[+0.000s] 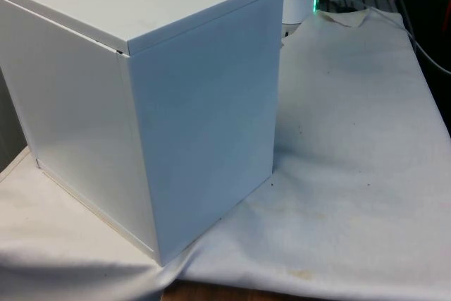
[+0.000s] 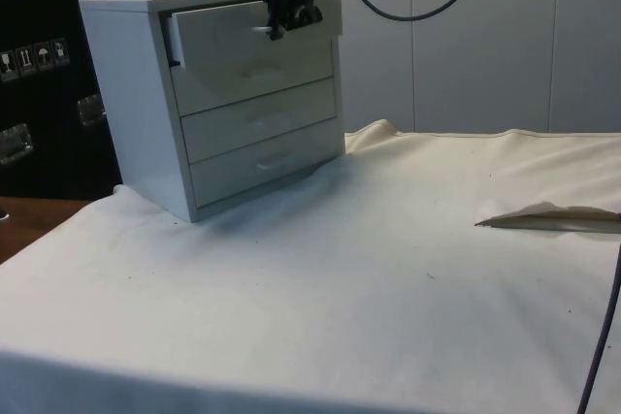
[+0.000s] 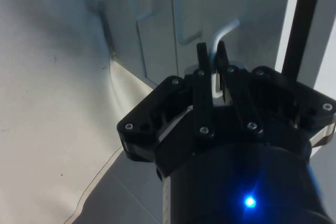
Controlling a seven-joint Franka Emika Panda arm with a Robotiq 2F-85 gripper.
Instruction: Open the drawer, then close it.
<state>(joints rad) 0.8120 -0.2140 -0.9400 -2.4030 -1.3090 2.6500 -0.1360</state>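
White chest of drawers (image 2: 209, 104) at side view's left, on white cloth (image 2: 388, 269). Top drawer (image 2: 254, 28) pulled partway out, its front proud of three lower drawers. Gripper (image 2: 277, 18) at that front, fingers (image 3: 203, 62) clenched on thin wire handle (image 3: 223, 31), bar between pads. Drawer likely light, rigid, slides straight; handle smooth, slippery, so grip mid-bar.
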